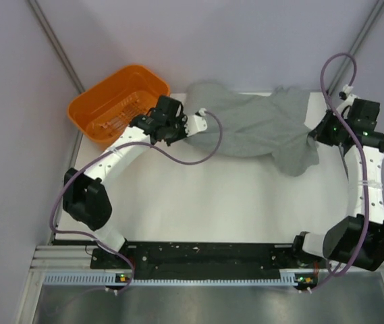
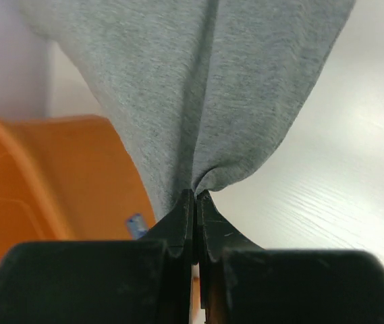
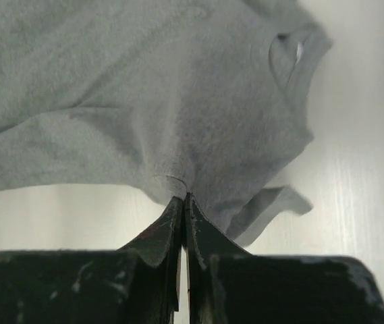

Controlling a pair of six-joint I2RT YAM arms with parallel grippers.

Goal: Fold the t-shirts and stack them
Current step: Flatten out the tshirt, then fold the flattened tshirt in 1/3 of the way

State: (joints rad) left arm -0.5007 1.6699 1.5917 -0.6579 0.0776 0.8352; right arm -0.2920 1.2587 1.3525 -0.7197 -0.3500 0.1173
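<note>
Heather-grey knit short-sleeved t-shirt (image 1: 259, 125) hangs stretched across upper centre of the top view above the white tabletop (image 1: 232, 202), spanning between both claws. Left gripper (image 2: 196, 197) is pressed together, pinching fabric at the shirt's left end, near the orange plastic basket (image 1: 114, 101) at upper left. Right gripper (image 3: 183, 199) is likewise clamped on cloth at the right end. Both arms reach up-frame, elbows bowed outward.

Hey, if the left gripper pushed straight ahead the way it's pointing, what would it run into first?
The grey t-shirt. The left gripper is shut on a pinch of it, and the hanging fabric fills the line ahead. What lies beyond the cloth is hidden.
</note>
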